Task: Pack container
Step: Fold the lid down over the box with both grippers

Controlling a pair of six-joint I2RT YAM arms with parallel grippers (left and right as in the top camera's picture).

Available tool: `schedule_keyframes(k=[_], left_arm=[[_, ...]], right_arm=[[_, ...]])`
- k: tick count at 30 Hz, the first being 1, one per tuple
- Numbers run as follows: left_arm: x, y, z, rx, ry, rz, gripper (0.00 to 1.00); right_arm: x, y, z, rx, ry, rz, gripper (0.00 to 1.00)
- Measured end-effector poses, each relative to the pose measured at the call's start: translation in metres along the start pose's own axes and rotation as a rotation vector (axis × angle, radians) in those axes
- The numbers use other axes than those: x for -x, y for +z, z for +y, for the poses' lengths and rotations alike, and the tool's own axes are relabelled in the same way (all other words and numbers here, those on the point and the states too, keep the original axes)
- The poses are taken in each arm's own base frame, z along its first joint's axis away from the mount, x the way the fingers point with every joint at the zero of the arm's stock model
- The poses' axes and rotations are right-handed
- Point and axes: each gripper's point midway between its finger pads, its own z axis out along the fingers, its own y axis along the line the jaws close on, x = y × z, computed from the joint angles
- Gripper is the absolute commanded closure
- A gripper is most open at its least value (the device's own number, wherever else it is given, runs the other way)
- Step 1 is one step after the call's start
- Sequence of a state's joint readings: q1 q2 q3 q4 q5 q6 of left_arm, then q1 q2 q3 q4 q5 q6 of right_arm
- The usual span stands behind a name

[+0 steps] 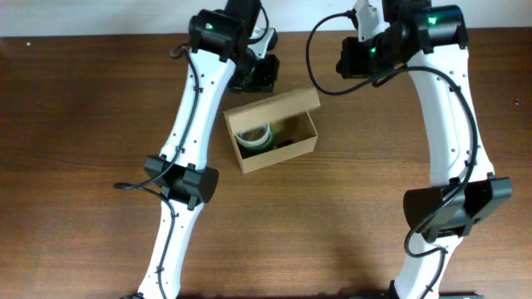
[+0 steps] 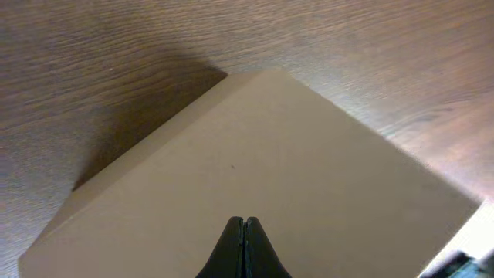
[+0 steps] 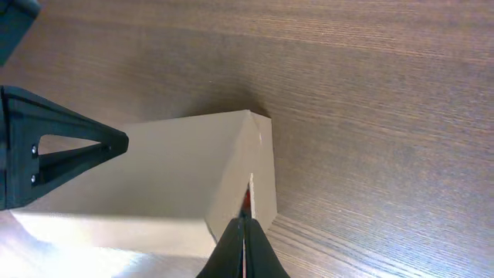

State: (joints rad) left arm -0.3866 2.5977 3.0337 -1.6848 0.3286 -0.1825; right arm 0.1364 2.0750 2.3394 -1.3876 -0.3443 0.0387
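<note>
The container (image 1: pixel 283 153) is a tan cardboard box in the middle of the table. It is open on top, and its flap lid (image 1: pixel 274 106) stands up along the far side. A green and white tape roll (image 1: pixel 253 135) and a dark thing lie inside. My left gripper (image 1: pixel 256 75) is shut just behind the lid, whose tan face (image 2: pixel 255 154) fills the left wrist view under the shut fingertips (image 2: pixel 244 224). My right gripper (image 1: pixel 356 56) is shut above the table at the box's far right. Its fingertips (image 3: pixel 244 222) line up with the box's corner edge (image 3: pixel 258 166).
The wooden table (image 1: pixel 83 124) runs all round the box. The left gripper's black body (image 3: pixel 54 150) shows at the left of the right wrist view, close to the lid. Both arms' lower links stand at the near side of the table.
</note>
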Motion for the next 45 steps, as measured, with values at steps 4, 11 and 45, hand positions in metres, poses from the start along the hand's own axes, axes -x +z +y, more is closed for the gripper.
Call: schedule_keyframes(k=[4,11,45], left_arm=[[0.000,-0.001,0.002,0.063,0.018,-0.012,0.98],[0.009,-0.052,0.012,0.206,0.039,-0.135,0.98],[-0.106,-0.010,0.070,0.235,-0.021,0.062,0.98]], right_arm=[[-0.007,0.002,0.000,-0.033,-0.019,0.027,0.96],[-0.025,0.004,0.001,-0.102,-0.052,0.100,0.96],[-0.098,0.097,0.030,-0.149,-0.185,0.393,0.96]])
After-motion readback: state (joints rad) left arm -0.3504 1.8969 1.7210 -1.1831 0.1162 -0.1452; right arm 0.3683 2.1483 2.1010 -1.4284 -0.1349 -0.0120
